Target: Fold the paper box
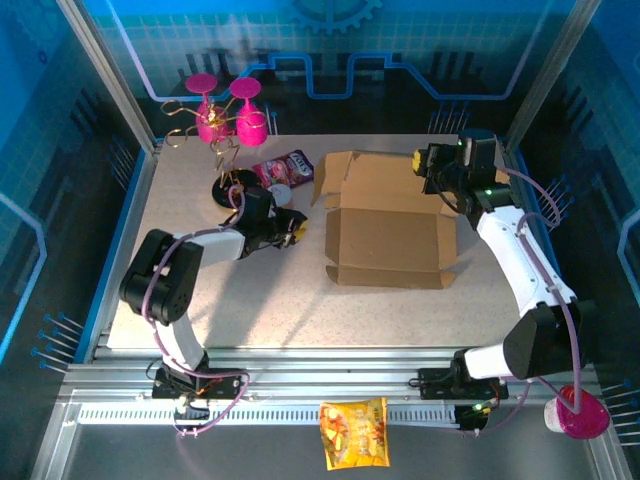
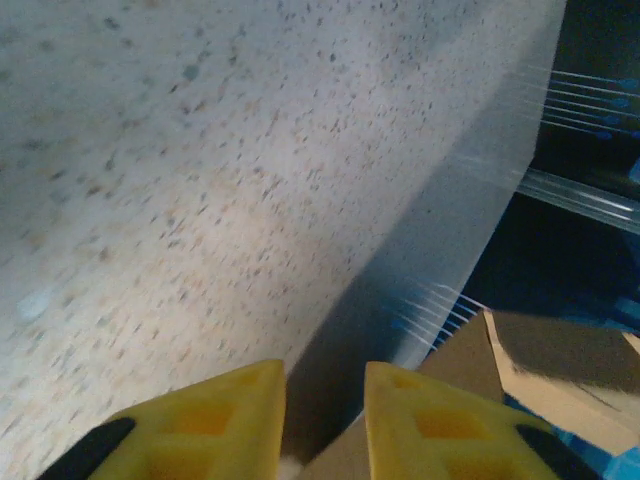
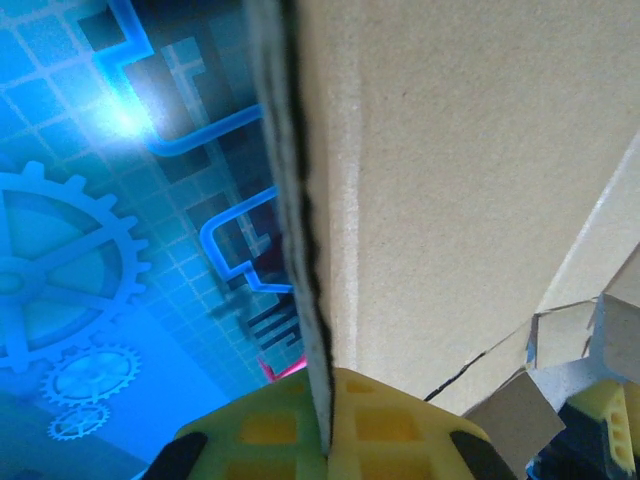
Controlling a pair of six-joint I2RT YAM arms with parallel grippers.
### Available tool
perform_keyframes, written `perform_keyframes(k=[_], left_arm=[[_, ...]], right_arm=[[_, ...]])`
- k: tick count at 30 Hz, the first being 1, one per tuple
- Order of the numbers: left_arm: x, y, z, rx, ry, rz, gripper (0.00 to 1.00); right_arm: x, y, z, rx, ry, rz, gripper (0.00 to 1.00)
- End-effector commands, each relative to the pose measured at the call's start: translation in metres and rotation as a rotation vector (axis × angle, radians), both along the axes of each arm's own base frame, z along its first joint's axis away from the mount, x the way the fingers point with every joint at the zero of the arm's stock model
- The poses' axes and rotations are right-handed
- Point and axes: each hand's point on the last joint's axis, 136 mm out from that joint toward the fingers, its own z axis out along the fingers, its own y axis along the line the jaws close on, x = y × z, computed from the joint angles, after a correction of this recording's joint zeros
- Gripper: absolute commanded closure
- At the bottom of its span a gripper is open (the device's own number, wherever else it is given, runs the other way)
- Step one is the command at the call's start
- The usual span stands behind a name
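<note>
The paper box (image 1: 385,240) lies mid-way across the table (image 1: 250,300), its rear panel lifted. From above, the right gripper (image 1: 422,160) sits at the box's far right corner; its wrist camera adds more: yellow fingers (image 3: 390,425) pinched tight on that panel's edge. The left gripper (image 1: 295,226) is moving above the table just left of the box, fingers (image 2: 200,420) slightly apart, gripping nothing
</note>
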Motion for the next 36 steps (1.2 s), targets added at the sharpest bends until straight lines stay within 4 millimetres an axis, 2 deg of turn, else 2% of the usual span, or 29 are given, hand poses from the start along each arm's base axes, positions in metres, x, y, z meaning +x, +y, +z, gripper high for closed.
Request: perform_keyframes(k=[1,9,19,23,31,36], left_arm=[[0.019,-0.017,0.023,-0.098,-0.113,-0.006,0.67],[0.041,-0.049,0.038,-0.17,-0.206,-0.055,0.58],[0.021,-0.077,0.05,-0.189,-0.248,-0.104,0.59],[0.012,-0.082,0.041,-0.107,-0.223,-0.145,0.59],[-0.012,-0.07,0.005,0.216,-0.14,-0.249,0.55],[-0.029,-0.047,-0.003,0.315,-0.113,-0.256,0.49]], right_arm=[[-0.007,-0.005,0.018,0.03,-0.011,-0.007,1.0],[-0.007,-0.006,0.014,0.033,-0.002,-0.011,1.0],[0.004,-0.006,-0.004,0.048,0.016,-0.025,1.0],[0.006,-0.002,-0.009,0.052,0.023,-0.018,1.0],[0.01,0.01,-0.028,0.024,0.035,0.008,1.0],[0.029,0.011,-0.048,-0.083,-0.041,0.037,1.0]])
